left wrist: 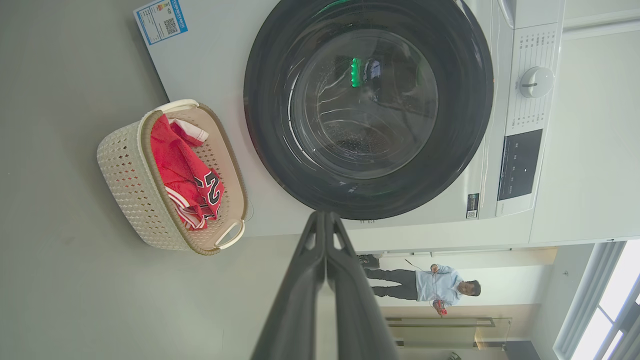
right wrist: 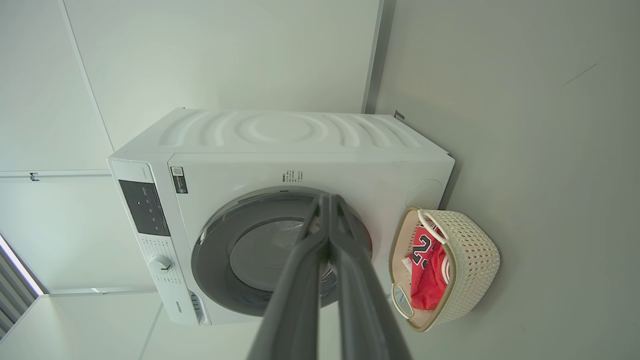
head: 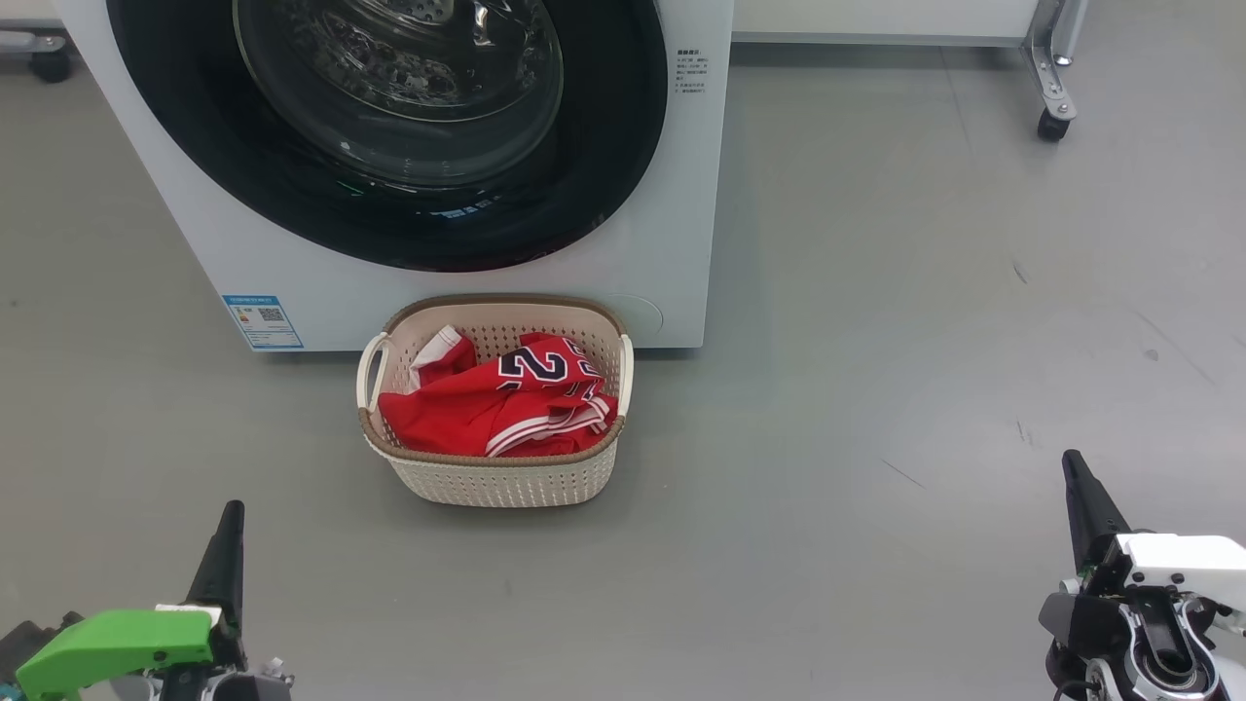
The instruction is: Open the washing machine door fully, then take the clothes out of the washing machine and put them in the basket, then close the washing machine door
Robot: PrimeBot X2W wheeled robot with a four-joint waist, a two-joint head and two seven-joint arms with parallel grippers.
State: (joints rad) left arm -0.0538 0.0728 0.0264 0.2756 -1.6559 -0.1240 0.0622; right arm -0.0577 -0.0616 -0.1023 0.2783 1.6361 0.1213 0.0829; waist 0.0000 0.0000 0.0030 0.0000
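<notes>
With the clothes (head: 458,414) in the basket (head: 501,484) just before the washing machine (head: 686,243), the washing machine door (head: 623,195) seemingly shut, left tool (head: 232,518) and right tool (head: 1075,469) both closed and empty: risk only of an unlatched door, or of nudging the basket on reaching.

floor (head: 876,341): plain grey, showing a few scuff marks
walls (right wrist: 225,55): white panels, looking pretty bare
window (left wrist: 605,320): daylight's pouring in
wheeled frame (head: 1054,102): sitting at the back on casters
person (left wrist: 435,286): standing way back
</notes>
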